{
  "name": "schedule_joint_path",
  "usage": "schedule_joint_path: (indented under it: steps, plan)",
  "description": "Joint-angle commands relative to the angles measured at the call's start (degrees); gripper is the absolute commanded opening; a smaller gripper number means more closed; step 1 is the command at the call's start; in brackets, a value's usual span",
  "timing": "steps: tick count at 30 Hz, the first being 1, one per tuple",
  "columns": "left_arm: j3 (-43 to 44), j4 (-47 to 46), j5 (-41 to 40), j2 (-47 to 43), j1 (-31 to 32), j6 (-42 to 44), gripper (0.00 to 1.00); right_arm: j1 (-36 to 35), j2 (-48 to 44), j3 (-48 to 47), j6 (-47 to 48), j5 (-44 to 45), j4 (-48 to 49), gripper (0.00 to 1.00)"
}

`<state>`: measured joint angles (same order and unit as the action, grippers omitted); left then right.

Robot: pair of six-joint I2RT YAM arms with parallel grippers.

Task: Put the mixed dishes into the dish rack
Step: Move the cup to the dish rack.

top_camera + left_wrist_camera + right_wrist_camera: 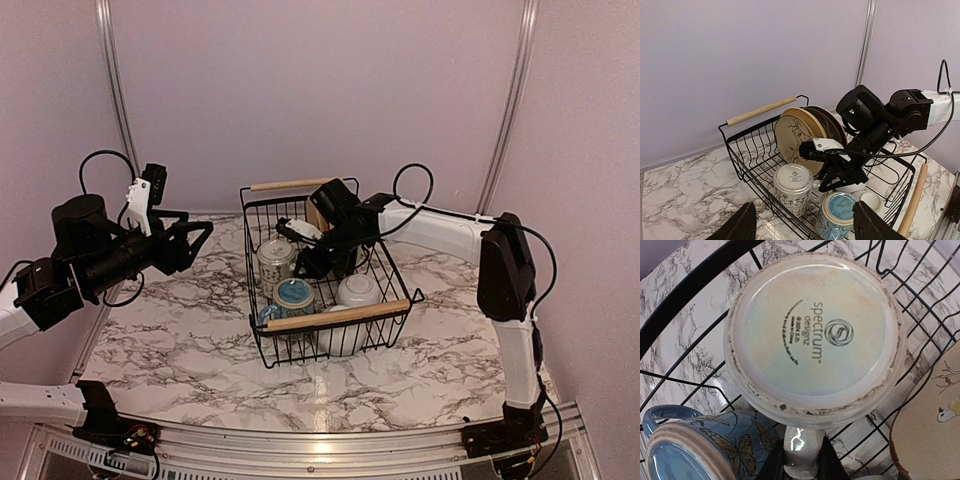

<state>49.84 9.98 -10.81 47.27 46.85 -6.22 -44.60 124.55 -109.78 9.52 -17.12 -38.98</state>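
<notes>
— Dish rack point(335, 316): where is it, and what's in it?

— Middle of the bench point(150, 340). Plates point(799, 134) stand on edge at its far end. White bowls point(358, 290) lie by the near handle. A blue mug point(293, 294) sits mouth down along the left wall, with a white mug point(275, 258) upside down just beyond it.

— Grippers?

— Right gripper point(801, 462) is inside the rack, jaws narrow, pinched on the white mug's handle. Left gripper point(195, 245) hangs over the bench's far left corner, well apart from the rack, jaws wide, nothing in them.

— Risks?

— My reading: the white mug is crowded by the blue mug and the plates. Letting go before its rim rests square on the wires could tip it into either. Pulling out sideways could catch a finger in the handle loop or the wires and drag the mug, even the rack. A knock could topple the plates.

— What does each view add?

— The right wrist view alone shows the handle between the fingers and the maker's stamp on the mug's base, but no left arm. The left wrist view shows the plates leaning together. The top view alone places both arms and the rack on the bench. No view shows whether the mug's rim touches the wires.
</notes>
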Motion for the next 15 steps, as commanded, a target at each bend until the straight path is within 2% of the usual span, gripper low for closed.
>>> schedule_joint_path:
  steps: [1, 5, 6, 9, 15]
  plan:
    - [0.0, -0.8, 0.7, 0.3, 0.0, 0.0, 0.68, 0.8, -0.3, -4.9, 6.7, -4.6, -3.5, 0.04]
    - [-0.1, -0.9, 0.7, 0.3, 0.0, 0.0, 0.68, 1.2, -0.3, -4.7, 7.4, -5.3, -4.7, 0.03]
    - [-0.1, -1.0, 0.7, 0.3, 0.1, 0.0, 0.68, 1.1, -0.5, -4.3, 7.6, -5.1, -4.5, 0.06]
    - [-0.1, -0.9, 0.9, 0.6, 0.1, 0.0, 0.68, 1.2, -1.0, -3.9, 8.0, -3.9, -4.8, 0.26]
    - [0.4, -0.8, 1.0, 0.9, 0.1, 0.0, 0.68, 1.4, -4.3, -2.7, 8.8, -4.7, -5.3, 0.42]
